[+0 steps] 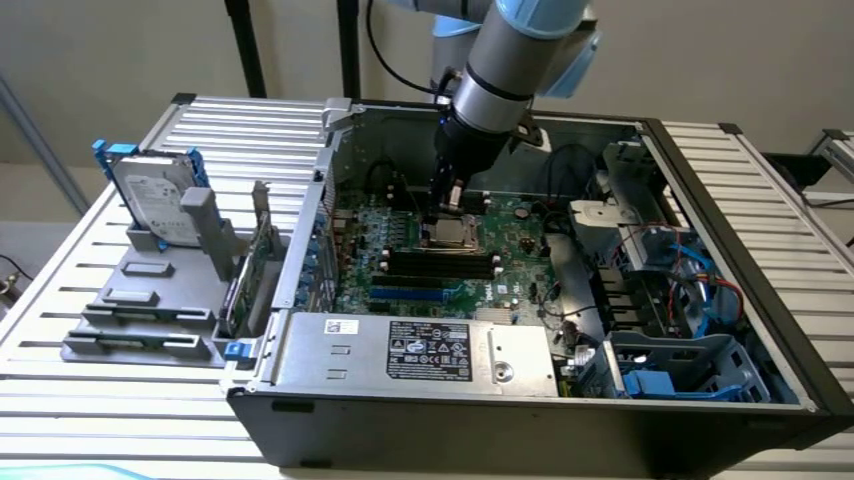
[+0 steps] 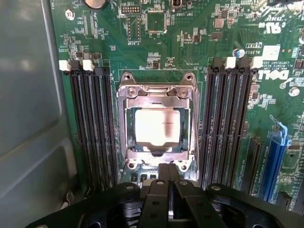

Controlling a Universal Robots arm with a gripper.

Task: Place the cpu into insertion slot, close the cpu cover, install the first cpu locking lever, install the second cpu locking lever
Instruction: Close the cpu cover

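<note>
While the gripper [image 2: 167, 171] hangs beside the insertion slot [image 2: 156, 80], cpu [image 2: 157, 127] sits inside.
Jaws closed together; cpu cover [image 2: 159, 95] frames it.

One cpu [image 2: 157, 128], one slot [image 2: 127, 80] and one cover [image 2: 127, 135] are counted. Two memory banks are seen, a first bank [image 2: 90, 128] and a second bank [image 2: 228, 123], with four slots in each. One blue slot [image 2: 274, 156], one gripper [image 2: 168, 173], one drive [image 1: 156, 195] at the exterior view's left and one power unit [image 1: 414, 348] near are counted

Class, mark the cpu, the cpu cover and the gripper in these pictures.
cpu [image 2: 157, 127]: wrist view, middle of its metal top.
cpu cover [image 2: 156, 97]: wrist view, frame bar beside its window.
gripper [image 2: 168, 167]: wrist view, between its fingertips.
</note>
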